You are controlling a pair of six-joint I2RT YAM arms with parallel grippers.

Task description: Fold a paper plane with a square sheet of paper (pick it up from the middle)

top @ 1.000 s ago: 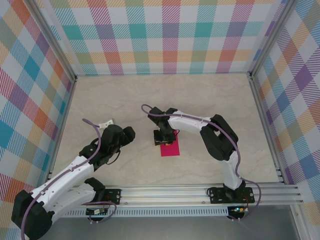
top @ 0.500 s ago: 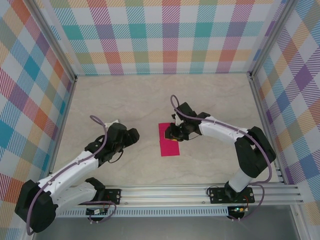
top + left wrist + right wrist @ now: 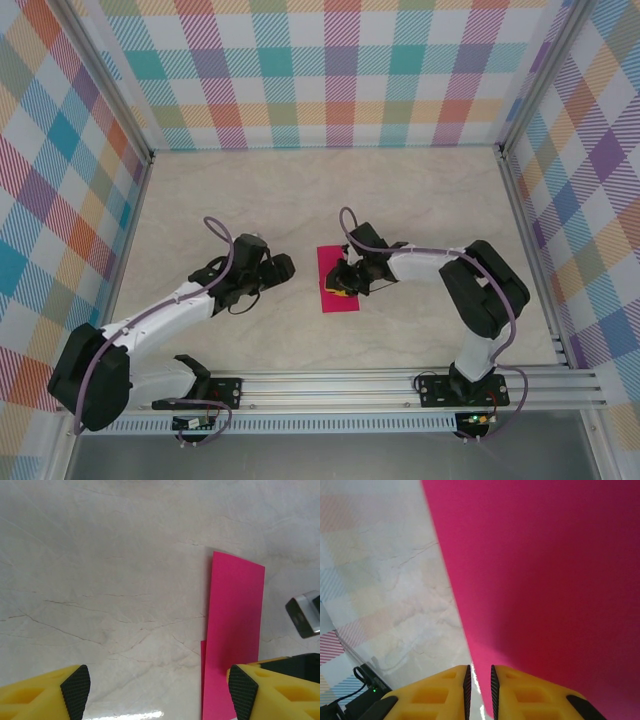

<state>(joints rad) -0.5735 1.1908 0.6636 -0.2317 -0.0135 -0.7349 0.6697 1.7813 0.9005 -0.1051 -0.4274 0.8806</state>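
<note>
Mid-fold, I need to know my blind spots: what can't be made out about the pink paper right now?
- Top external: the right gripper overlaps the paper; grip unclear.
- Left wrist: the paper's near end is cut off by the frame and the left gripper.
- Right wrist: the paper is too close; creases unreadable.

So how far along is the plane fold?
Early. Done: the paper lies folded into a two-layer strip, seemingly the first fold. In hand: right gripper, jaws nearly shut on its edge; left gripper open near it. Left: pointed nose and wings, neither visible yet.
</note>
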